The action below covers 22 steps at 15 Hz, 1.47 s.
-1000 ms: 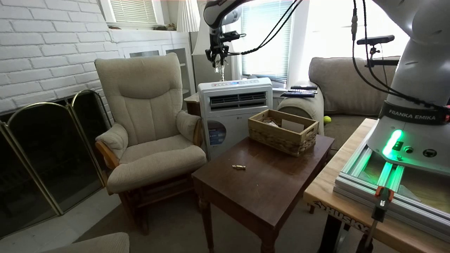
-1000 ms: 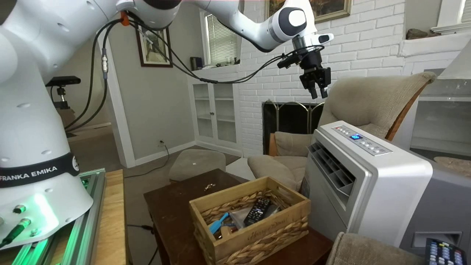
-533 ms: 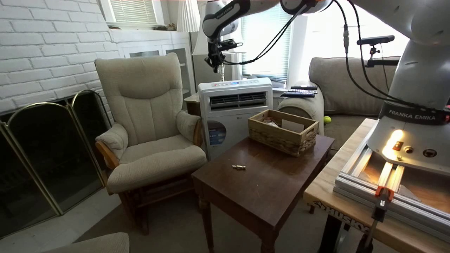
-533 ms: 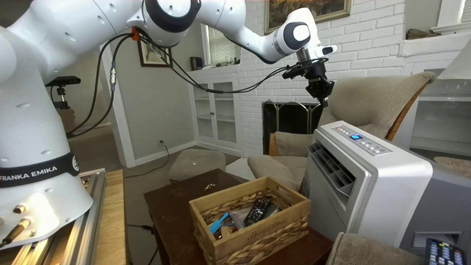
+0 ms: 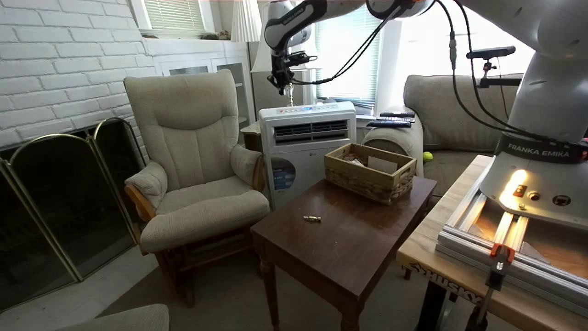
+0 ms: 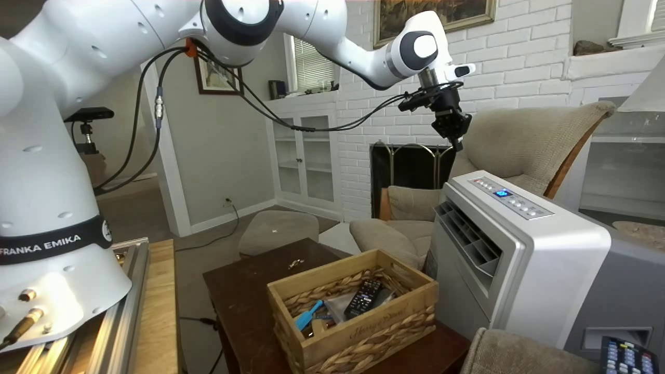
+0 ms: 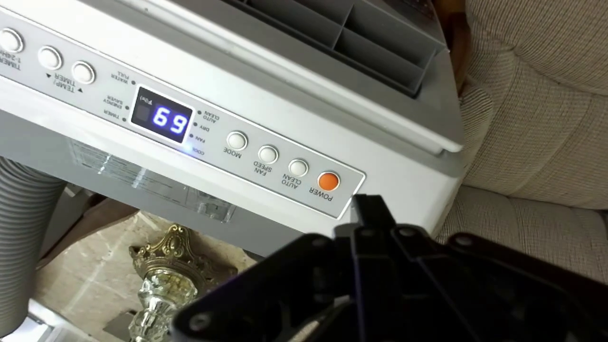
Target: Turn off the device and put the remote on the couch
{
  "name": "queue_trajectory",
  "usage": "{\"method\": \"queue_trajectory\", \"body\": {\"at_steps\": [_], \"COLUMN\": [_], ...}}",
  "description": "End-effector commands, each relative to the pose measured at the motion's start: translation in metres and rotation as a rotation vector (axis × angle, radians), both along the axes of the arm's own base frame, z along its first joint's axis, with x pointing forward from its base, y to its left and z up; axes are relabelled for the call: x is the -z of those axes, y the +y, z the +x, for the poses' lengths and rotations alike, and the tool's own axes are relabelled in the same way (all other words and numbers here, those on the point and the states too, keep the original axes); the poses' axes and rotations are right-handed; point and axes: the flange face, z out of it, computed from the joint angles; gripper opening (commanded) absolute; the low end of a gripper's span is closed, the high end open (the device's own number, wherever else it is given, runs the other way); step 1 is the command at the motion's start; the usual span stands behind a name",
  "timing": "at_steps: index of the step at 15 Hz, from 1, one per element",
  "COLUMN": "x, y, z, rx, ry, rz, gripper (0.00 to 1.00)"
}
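Wrist view: claw (image 7: 372, 205) near power button (image 7: 328, 181)

White arm (image 6: 311, 21), 2 black cables (image 6: 301, 128), lettered band (image 6: 54, 246).

Device (image 5: 308, 154): one. Power button (image 7: 328, 181): one. Couch (image 5: 432, 119): one. Armchair (image 5: 197, 142): one. Basket (image 6: 363, 332): one. Ball (image 5: 427, 156): one. Remotes (image 6: 363, 299): basket, one; couch arm (image 5: 404, 138), at least two.
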Motion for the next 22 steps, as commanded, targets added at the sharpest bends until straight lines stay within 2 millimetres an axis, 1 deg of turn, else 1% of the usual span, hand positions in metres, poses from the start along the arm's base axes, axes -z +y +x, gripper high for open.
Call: {"method": "queue_trajectory", "body": {"at_steps": [1,9,22], "x": [0.009,0.040,0.079], "y": [-0.002,-0.010,-0.021], "z": [0.005,0.012,0.021], "rx": [-0.028,-0.060,-0.105], "ry": [-0.027,-0.064,-0.161], "rz": [-0.012,-0.027,-0.031], "gripper": [0.00,0.00,0.00]}}
